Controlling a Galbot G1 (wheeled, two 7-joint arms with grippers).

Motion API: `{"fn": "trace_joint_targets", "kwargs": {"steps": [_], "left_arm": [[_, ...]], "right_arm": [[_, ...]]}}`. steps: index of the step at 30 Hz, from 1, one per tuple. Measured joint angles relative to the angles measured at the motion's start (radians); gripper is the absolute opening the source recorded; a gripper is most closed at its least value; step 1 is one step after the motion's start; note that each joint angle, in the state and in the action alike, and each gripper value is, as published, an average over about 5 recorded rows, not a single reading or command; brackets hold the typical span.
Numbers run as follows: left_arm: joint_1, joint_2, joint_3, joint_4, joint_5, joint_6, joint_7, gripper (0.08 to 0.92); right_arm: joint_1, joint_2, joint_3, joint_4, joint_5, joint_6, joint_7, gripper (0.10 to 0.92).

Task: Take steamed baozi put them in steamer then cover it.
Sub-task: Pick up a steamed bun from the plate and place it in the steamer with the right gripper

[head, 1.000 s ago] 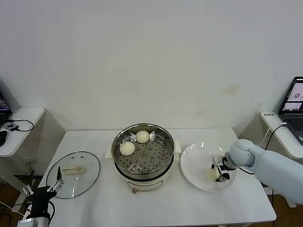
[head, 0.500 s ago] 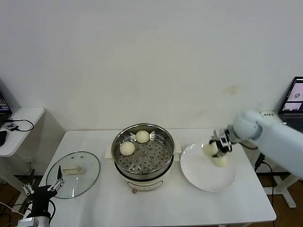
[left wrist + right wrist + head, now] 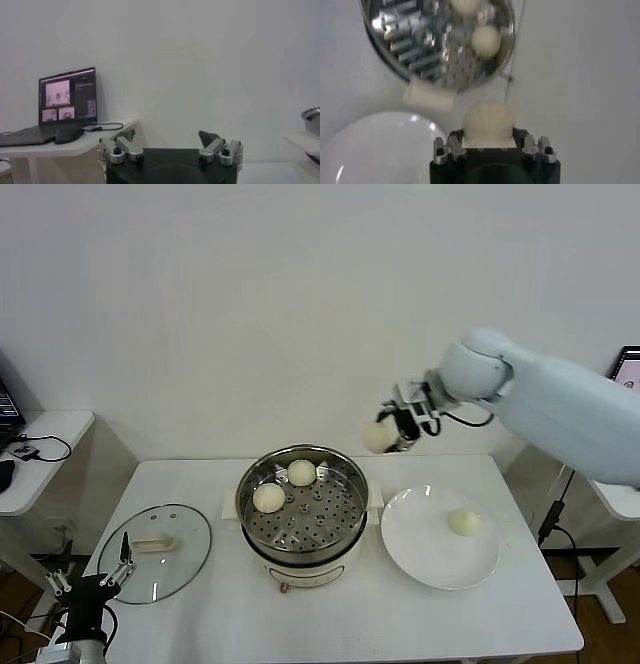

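Readable text: none in any view.
Open black laptop (image 3: 68, 102) on the white side desk: its screen shows small pictures and lines of writing, too small to read.
Round stainless-steel steamer pot (image 3: 302, 506) on its white base: no brand or marking can be made out.

Shiny perforated steel steamer (image 3: 302, 506), clear glass cover (image 3: 155, 552), smooth matt baozi (image 3: 464, 523).

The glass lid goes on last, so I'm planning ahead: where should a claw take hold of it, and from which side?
Grip the cream-white handle at the middle of the cover, coming straight down from above. The lid lies flat on the table, handle up; that raised block looks like the only graspable part.
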Motion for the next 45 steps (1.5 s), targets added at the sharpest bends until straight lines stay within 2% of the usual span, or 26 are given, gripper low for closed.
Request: {"fn": "trace_joint_targets", "kwargs": {"steps": [13,27,38,41,45], "left_arm": [[0.001,-0.015,-0.008,-0.016,0.001,0.006,-0.001,0.823],[-0.005,-0.026,-0.007,-0.009,0.0,-0.006,-0.001,0.823],[-0.009,-0.027,-0.006,-0.001,-0.003,-0.012,-0.002,0.823],[-0.008,-0.028,-0.006,0.0,-0.003,-0.014,-0.002,0.823],[-0.007,-0.028,-0.006,0.002,-0.003,-0.016,-0.002,0.823]], "right_arm": [[0.014,0.203,-0.15,-0.012,0.026,0.134,0.007,0.63],[-0.021,0.341,-0.253,-0.035,-0.113,0.33,0.018,0.636],[-0.044,0.398,-0.283,-0.06,-0.202,0.404,0.029,0.641],[-0.043,0.402,-0.286,-0.062,-0.212,0.419,0.031,0.673],[-0.035,0.4,-0.286,-0.059,-0.216,0.434,0.033,0.772]]}}
